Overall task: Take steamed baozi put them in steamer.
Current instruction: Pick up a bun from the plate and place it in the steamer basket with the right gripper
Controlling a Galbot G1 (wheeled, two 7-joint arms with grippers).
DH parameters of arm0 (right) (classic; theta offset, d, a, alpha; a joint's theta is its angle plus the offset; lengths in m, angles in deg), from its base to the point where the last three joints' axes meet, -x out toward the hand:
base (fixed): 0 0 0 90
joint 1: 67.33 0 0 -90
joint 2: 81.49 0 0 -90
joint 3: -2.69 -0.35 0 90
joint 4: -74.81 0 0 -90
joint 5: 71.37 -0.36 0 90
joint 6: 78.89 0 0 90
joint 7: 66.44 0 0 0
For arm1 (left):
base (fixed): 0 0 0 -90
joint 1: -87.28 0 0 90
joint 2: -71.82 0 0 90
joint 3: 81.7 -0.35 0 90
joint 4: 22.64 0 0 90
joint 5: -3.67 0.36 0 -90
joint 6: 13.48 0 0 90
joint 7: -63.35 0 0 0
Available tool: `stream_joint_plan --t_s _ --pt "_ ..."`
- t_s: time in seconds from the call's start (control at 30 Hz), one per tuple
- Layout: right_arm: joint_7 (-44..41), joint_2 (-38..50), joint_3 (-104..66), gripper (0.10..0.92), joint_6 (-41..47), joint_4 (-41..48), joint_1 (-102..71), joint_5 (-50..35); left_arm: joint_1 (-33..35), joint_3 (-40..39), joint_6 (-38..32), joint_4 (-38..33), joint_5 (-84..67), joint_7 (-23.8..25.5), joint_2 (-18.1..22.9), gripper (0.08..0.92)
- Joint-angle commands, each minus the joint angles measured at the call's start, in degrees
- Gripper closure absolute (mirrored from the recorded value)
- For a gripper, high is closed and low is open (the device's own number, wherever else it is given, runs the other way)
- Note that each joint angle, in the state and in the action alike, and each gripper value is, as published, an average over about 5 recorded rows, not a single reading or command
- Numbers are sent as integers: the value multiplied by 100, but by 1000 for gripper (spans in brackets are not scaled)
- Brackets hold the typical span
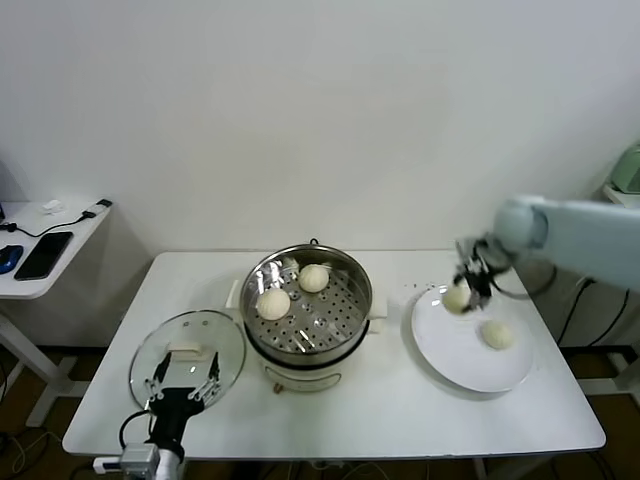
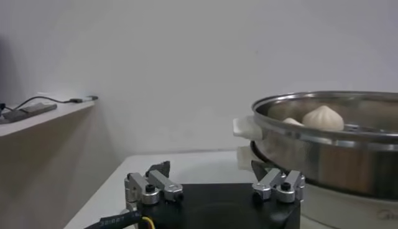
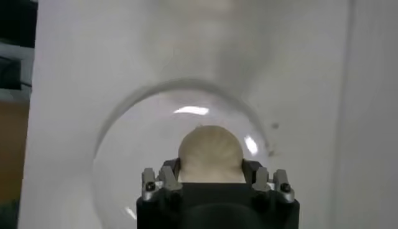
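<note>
The steamer (image 1: 364, 301) stands mid-table with two steamed baozi (image 1: 273, 303) (image 1: 314, 278) on its perforated tray. From the left wrist view its steel wall (image 2: 323, 155) shows, with a baozi (image 2: 322, 117) peeking over the rim. My right gripper (image 1: 462, 288) is shut on a third baozi (image 1: 457, 299) over the far left part of the white plate (image 1: 450, 355). In the right wrist view that baozi (image 3: 210, 149) fills my right gripper (image 3: 210, 169), with the plate (image 3: 118, 162) beneath. Another baozi (image 1: 496, 334) lies on the plate. My left gripper (image 1: 185, 378) (image 2: 210, 168) waits open at the front left.
A round glass lid (image 1: 187, 350) lies flat left of the steamer, under my left gripper. A side table (image 1: 30, 280) at far left holds a phone (image 1: 44, 255) and cables. The table's front edge runs close below the plate and lid.
</note>
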State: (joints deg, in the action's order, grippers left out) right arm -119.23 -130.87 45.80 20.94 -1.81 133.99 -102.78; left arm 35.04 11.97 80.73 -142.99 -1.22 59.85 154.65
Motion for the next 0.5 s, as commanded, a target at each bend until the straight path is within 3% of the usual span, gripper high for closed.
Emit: stream_joint_plan --t_s 0.03,0.2,0.5 --pt "-605 -1459 -142 365 -1292 -152 1590 -404 -2 -2 5 -11 1 0 -5 177" --pt "-599 -2251 -607 364 -2355 -432 1248 -117 10 2 22 -41 7 7 -10 177" --pt "-624 -3078 -874 372 -3323 -308 -4 897 47 31 29 -42 33 8 -12 177"
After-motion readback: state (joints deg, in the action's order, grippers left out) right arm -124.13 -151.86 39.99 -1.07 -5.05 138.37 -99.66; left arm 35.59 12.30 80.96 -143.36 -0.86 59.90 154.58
